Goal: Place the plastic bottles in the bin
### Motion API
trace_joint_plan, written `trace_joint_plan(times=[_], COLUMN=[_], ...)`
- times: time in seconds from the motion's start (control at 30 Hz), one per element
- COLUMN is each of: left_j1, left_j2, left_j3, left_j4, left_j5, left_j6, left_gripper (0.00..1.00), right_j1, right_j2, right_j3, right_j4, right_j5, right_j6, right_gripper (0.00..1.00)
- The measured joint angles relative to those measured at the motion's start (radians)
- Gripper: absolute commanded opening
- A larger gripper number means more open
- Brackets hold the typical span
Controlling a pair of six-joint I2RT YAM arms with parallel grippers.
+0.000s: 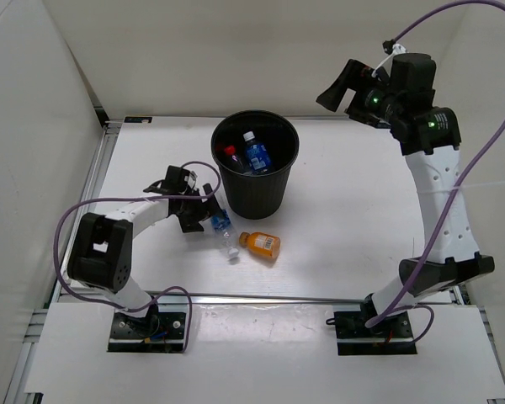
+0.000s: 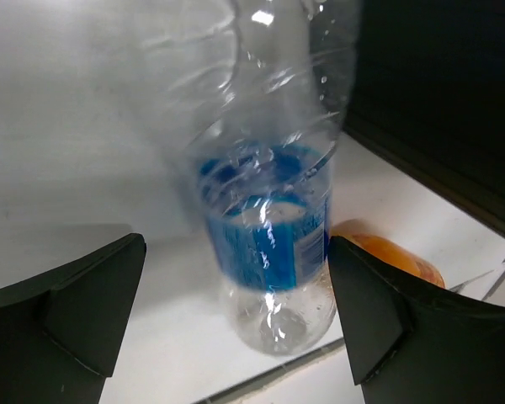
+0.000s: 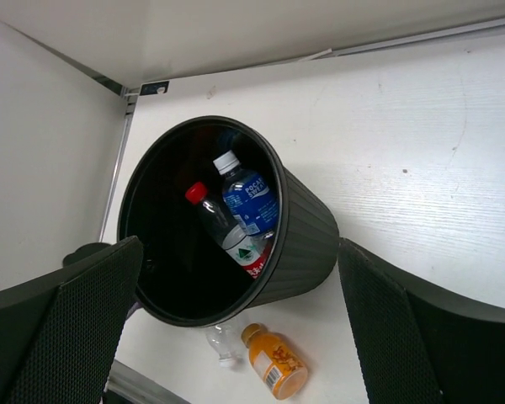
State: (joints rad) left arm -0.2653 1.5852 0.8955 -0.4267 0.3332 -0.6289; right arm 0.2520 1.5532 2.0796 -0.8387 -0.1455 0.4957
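Left fingers [image 2: 67,311] spread wide either side of a blue-label bottle [image 2: 269,252] lying on the counter [image 2: 84,151], not clamped on it. Just outside one finger, an orange bottle [image 2: 387,252]; beyond that, the bin [image 2: 438,84]. Right fingers [image 3: 59,337] wide too, empty, high to the right of the bin. Lower down, inside it, a white-capped bottle [image 3: 248,202] and a red-capped bottle [image 3: 219,220].

Top and high right wrist views both overlook the bin [image 1: 261,198]; left wrist sits low, close.
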Motion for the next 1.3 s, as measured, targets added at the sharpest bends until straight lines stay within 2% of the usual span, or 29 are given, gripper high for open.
trace_joint_plan(times=[0.23, 0.3, 0.47, 0.5, 0.53, 0.63, 0.77, 0.93, 1.0, 1.1, 1.3], left_j1=[-0.007, -0.007, -0.01, -0.011, -0.012, -0.009, 0.03, 0.106, 0.121, 0.127, 0.127], left_j2=[0.069, 0.076, 0.071, 0.06, 0.045, -0.031, -0.179, -0.432, -0.506, -0.519, -0.311], left_j3=[-0.004, -0.005, -0.053, -0.072, -0.097, -0.174, -0.274, -0.27, -0.211, -0.014, 0.554], left_j4=[0.107, 0.134, 0.213, 0.229, 0.238, 0.251, 0.188, 0.06, 0.002, -0.069, -0.109], left_j5=[0.036, 0.048, 0.072, 0.073, 0.073, 0.074, 0.05, -0.008, -0.032, -0.059, -0.075], left_j6=[0.0, 0.0, -0.004, -0.003, -0.003, -0.008, -0.009, -0.024, -0.03, -0.034, -0.016], left_gripper=[1.0, 0.97, 0.75, 0.62, 0.58, 0.56, 0.55, 0.55, 0.55, 0.55, 0.56], right_j1=[-0.001, -0.001, -0.001, -0.001, -0.001, -0.001, -0.001, -0.001, -0.001, -0.001, -0.001], right_j2=[-0.055, -0.056, -0.056, -0.056, -0.058, -0.062, -0.062, -0.062, -0.061, -0.061, -0.041], right_j3=[-0.022, -0.023, -0.035, -0.037, -0.042, -0.058, -0.08, -0.087, -0.089, -0.092, -0.098], right_j4=[-0.013, -0.021, -0.042, -0.045, -0.046, -0.051, -0.055, -0.059, -0.059, -0.057, -0.058], right_j5=[-0.019, -0.019, -0.023, -0.024, -0.026, -0.029, -0.033, -0.043, -0.045, -0.052, -0.061], right_j6=[-0.006, -0.006, -0.006, -0.006, -0.006, -0.006, -0.005, 0.002, 0.006, 0.017, 0.033], right_gripper=[1.0, 1.0, 1.0, 1.0, 1.0, 1.0, 1.0, 1.0, 1.0, 1.0, 1.0])
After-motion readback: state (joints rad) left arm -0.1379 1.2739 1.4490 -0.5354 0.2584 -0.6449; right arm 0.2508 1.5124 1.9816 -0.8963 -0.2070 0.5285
